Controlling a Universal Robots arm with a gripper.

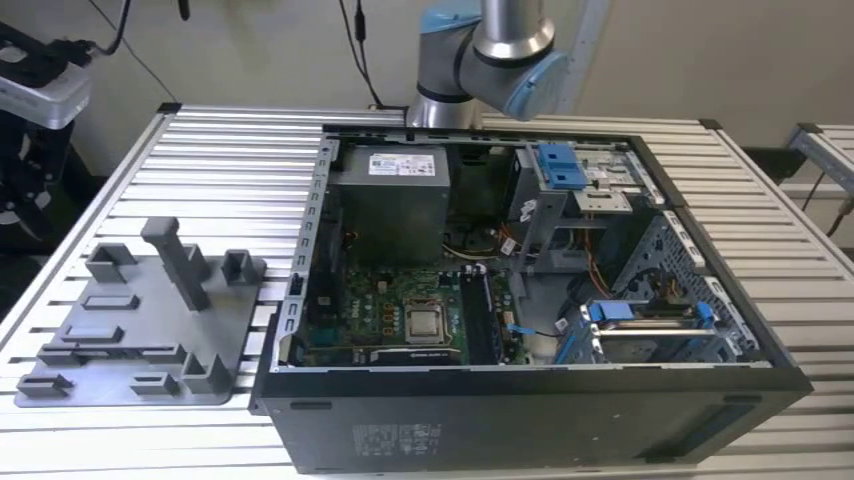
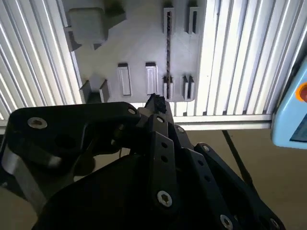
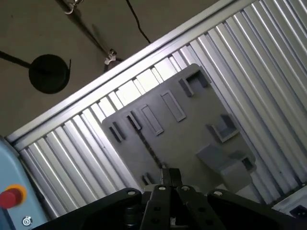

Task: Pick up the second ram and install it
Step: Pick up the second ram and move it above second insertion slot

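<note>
Finds the gripper [image 3: 170, 173] poised over the grey fixture plate [image 3: 192, 127], fingertips pressed together. Places the second ram [image 2: 168, 48] on edge in the plate's slots, a thin dark strip just beyond the fingertips in both wrist views. Puts the plate at lower left of the exterior view, beside the open computer case [image 1: 534, 425].

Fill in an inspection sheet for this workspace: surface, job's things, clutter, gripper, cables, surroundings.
Surface: slatted metal table.
Job's things: thin dark strip, probably the second ram, standing on edge in slots of the grey fixture plate; open computer case beside the plate.
Clutter: nothing seen.
Grippers: gripper hangs over the fixture plate.
Cables: coloured wires inside the case; black cable on the floor.
Surroundings: light blue pendant with a red button; round black base.
</note>
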